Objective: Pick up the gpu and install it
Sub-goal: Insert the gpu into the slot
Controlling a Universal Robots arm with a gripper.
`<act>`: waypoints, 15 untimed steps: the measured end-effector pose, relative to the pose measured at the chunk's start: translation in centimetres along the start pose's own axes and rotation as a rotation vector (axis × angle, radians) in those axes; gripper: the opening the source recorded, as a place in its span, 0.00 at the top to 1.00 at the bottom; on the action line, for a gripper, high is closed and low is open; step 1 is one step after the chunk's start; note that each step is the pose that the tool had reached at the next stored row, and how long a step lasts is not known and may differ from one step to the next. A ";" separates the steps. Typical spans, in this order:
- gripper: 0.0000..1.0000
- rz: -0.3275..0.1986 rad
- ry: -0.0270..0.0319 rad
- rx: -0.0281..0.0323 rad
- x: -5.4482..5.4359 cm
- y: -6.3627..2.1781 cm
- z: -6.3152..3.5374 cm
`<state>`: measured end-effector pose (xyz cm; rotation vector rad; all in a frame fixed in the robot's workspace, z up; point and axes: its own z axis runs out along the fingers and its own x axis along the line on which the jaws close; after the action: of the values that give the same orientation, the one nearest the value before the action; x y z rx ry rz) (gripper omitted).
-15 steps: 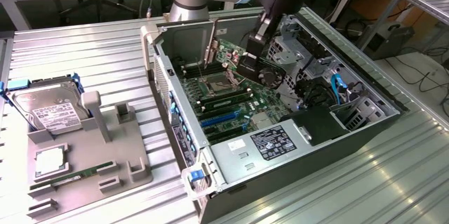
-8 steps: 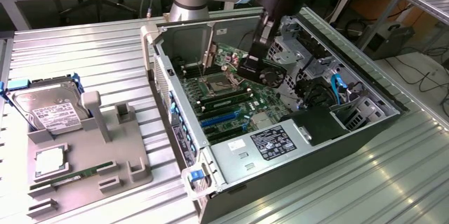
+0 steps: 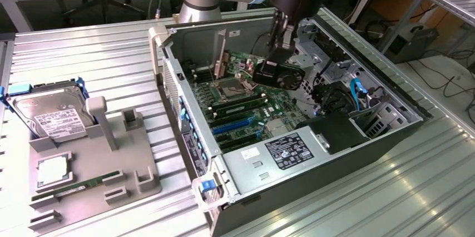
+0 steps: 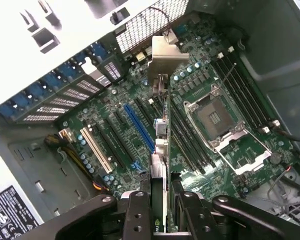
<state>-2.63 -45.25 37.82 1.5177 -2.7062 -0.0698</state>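
1. The gripper (image 3: 276, 60) reaches down into the open case (image 3: 172, 75); its jaws are clamped on the two flat faces of the gpu (image 3: 282, 75).
2. The gpu is held on edge, with its bracket (image 4: 165, 52) leading toward the vented rear wall (image 4: 155, 22); this is judged to keep the connector edge facing the board (image 4: 115, 145) and the bracket in line with a rear opening.
3. The gpu appears to hang clear of the board, not seated; in the exterior view it lies at 3 o'clock of the socket (image 3: 236, 87) and at 1 o'clock of the blue slots (image 3: 236, 124).
4. The tray (image 3: 97, 162), at 9 o'clock of the case, carries the drive (image 3: 52, 115) and the memory stick (image 3: 78, 186); both are well apart from the gripper.
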 end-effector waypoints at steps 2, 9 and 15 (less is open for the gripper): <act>0.74 -0.040 -0.0013 0.0049 0.0 0.00 0.02; 0.74 -0.184 0.0040 0.0095 0.0 -0.02 0.31; 0.74 -0.331 0.0118 0.0107 0.0 -0.04 0.73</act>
<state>-2.63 -45.25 37.08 1.9456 -2.4210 -0.0553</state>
